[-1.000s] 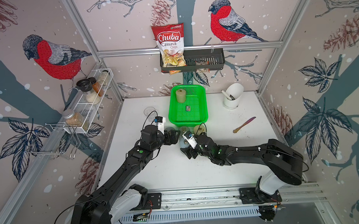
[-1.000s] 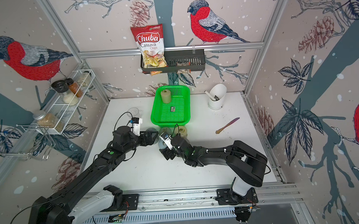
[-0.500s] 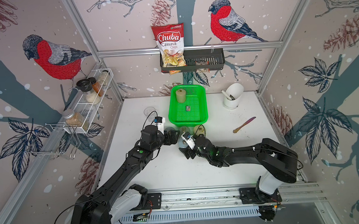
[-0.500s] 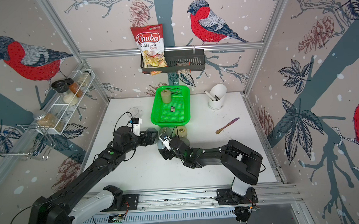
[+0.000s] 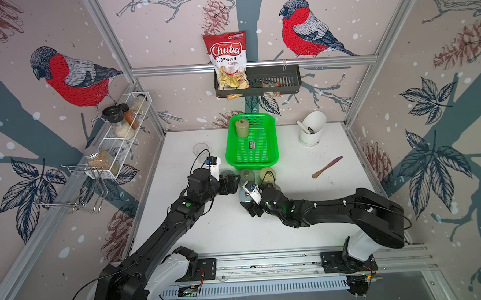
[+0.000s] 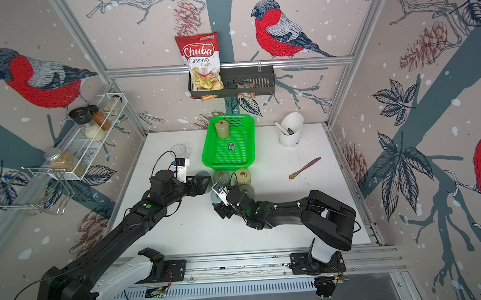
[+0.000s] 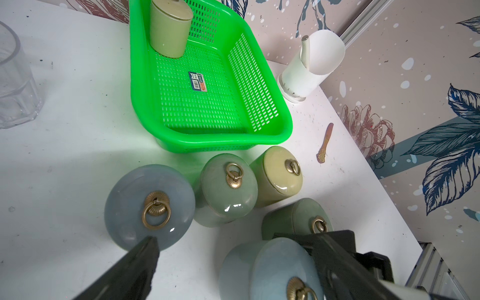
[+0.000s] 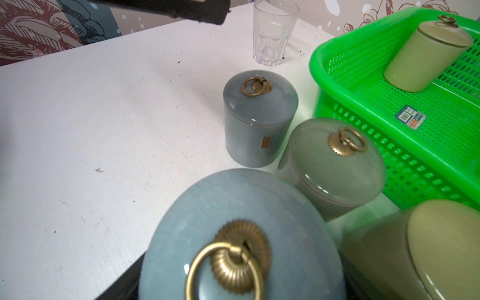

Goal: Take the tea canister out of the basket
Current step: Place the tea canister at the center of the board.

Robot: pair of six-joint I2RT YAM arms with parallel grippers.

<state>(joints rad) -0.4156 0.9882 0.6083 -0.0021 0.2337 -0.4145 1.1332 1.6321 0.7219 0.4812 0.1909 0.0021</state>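
From where I stood, the dark green canister was mostly hidden behind the right wrist, and the left fingers covered part of the grey-blue canister. The left gripper hung open, fingers well apart, nothing between them. The right gripper sat low by the pale blue canister. In the right wrist view that canister's lid filled the lower frame, fairly sharp, with only dark parts of the fingers showing on either side, so I could not tell whether those wide-spread fingers pressed on it or stood free. The drinking glass was only a faint ring in both top views. The tea canister, pale olive, stood upright inside the green basket, in the far corner on the robot's left; the left wrist view cut off its lid. A grey-green canister and a yellow-green canister stood on the table just in front of the basket.

The red bag in the black wall rack read "Chuba Cassava Chips". The basket's label showed a barcode, its print too small to read, like the small tan tag on the grey-blue canister.
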